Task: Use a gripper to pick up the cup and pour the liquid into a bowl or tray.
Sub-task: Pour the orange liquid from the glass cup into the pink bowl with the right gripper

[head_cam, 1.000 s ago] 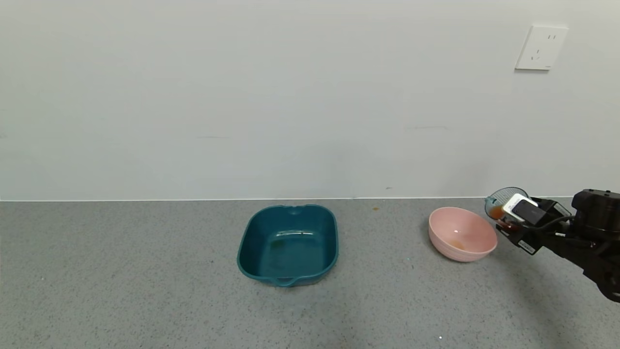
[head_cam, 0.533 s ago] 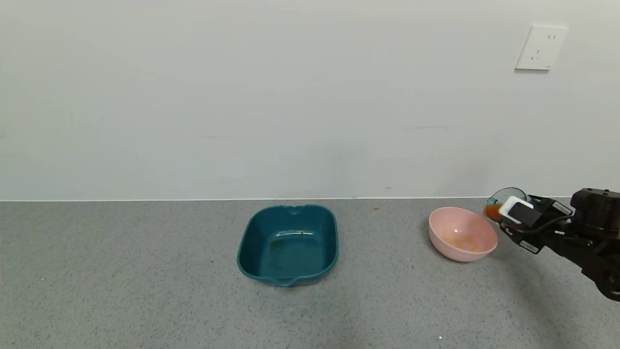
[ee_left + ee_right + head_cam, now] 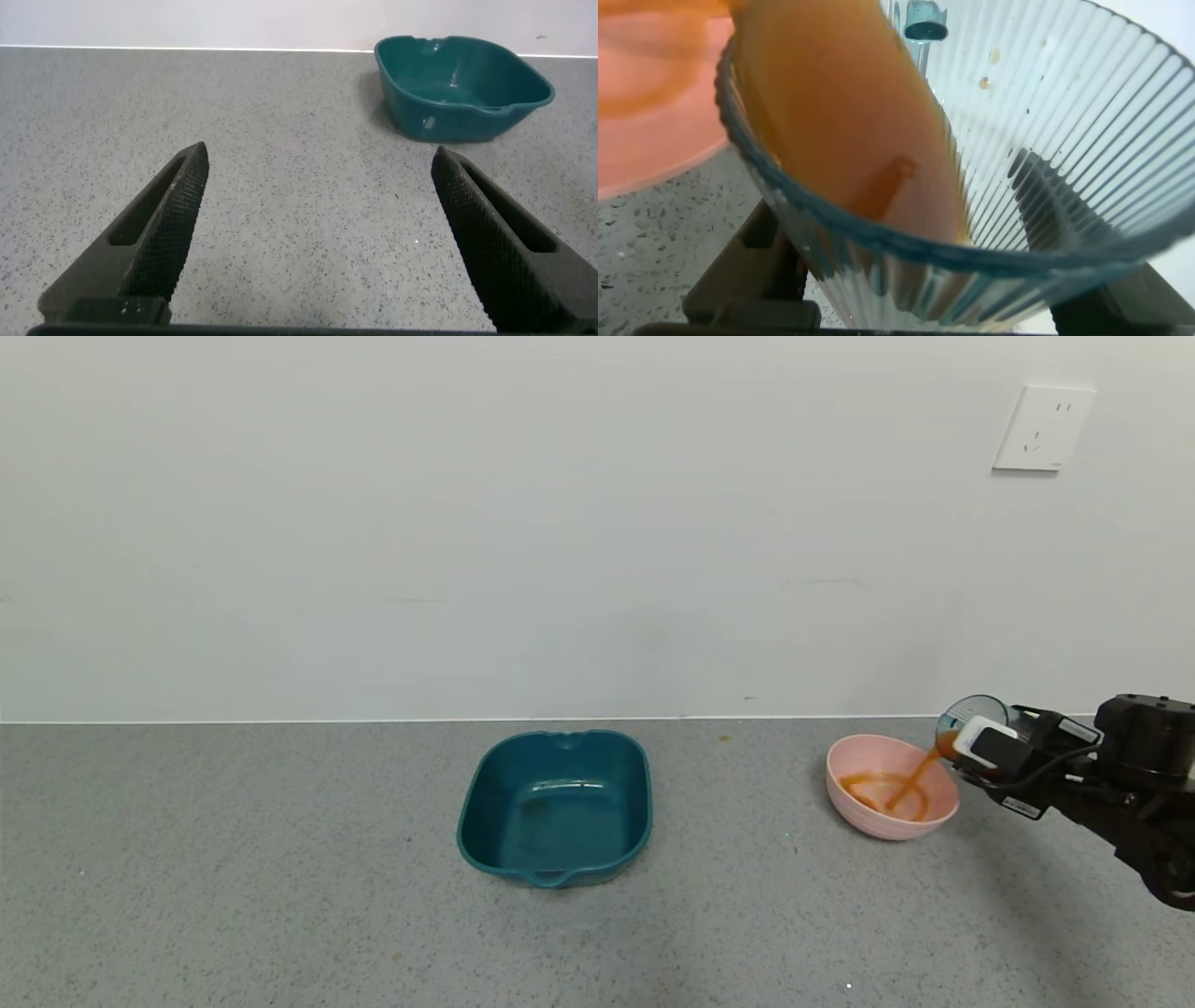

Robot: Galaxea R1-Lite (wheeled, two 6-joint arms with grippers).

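Observation:
My right gripper (image 3: 985, 748) is shut on the translucent blue-grey cup (image 3: 969, 717), tilted toward the pink bowl (image 3: 934, 821) at the far right of the floor. An orange stream of liquid (image 3: 920, 773) runs from the cup's rim into the bowl, where orange liquid pools. In the right wrist view the ribbed cup (image 3: 1046, 149) fills the picture, with orange liquid (image 3: 840, 121) lying against its lower side and the pink bowl (image 3: 654, 103) beyond. My left gripper (image 3: 320, 163) is open and empty above the grey floor, out of the head view.
A dark teal rectangular tray (image 3: 555, 807) stands on the grey speckled floor in the middle, also in the left wrist view (image 3: 460, 73). A white wall with a socket (image 3: 1043, 427) runs behind.
My right gripper has tipped the cup further toward the bowl. The liquid has moved to the rim and now pours into the bowl as a stream.

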